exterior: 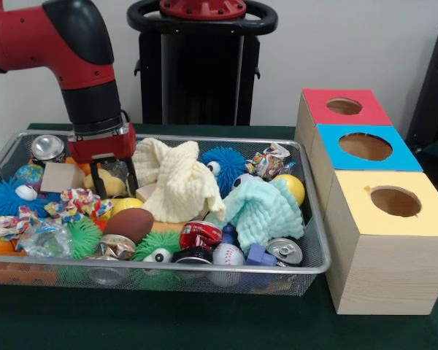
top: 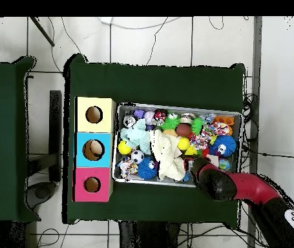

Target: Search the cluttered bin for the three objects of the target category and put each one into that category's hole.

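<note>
While the red arm (exterior: 73, 51) reaches down into the wire bin (exterior: 315, 219), its end effector (exterior: 117, 181) hangs with fingers apart over a yellow toy (exterior: 111, 184), at about ten o'clock from the cream cloth (exterior: 177, 179). At three o'clock from the bin, on the green surface (exterior: 168, 321), stand three boxes with holes: red (exterior: 343, 106), blue (exterior: 365, 146) and yellow (exterior: 395, 201).

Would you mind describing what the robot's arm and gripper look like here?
The arm has glossy red rounded shells with black joint sections and a black cylindrical wrist. The gripper has a red block body with a silver band above it and thin dark fingers.
</note>
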Controlling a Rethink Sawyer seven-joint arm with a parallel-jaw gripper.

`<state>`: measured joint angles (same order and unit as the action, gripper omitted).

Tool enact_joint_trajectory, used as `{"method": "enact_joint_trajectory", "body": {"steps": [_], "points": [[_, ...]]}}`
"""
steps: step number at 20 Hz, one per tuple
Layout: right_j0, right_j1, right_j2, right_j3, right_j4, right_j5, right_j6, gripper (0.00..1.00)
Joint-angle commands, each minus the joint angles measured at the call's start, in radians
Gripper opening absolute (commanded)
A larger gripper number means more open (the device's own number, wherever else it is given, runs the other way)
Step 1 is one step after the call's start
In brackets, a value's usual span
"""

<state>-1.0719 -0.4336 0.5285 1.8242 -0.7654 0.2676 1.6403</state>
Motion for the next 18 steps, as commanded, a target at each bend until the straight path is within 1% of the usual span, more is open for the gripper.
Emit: {"method": "enact_joint_trajectory", "body": {"steps": [1, 2, 4, 7, 11, 15, 18], "points": [[-0.007, 0.147, -0.094, -0.106, -0.109, -0.001, -0.031, 1.00], [-0.009, 0.142, -0.090, -0.101, -0.094, 0.024, -0.038, 1.00], [-0.009, 0.119, -0.089, -0.079, -0.087, 0.034, -0.037, 1.00], [-0.021, 0.109, -0.091, -0.052, -0.084, 0.053, -0.048, 1.00], [-0.047, 0.125, -0.099, -0.043, -0.100, 0.044, -0.059, 1.00], [-0.057, 0.107, -0.113, -0.016, -0.106, 0.031, -0.045, 1.00], [-0.076, 0.103, -0.107, -0.013, -0.108, 0.047, -0.068, 1.00]]}}
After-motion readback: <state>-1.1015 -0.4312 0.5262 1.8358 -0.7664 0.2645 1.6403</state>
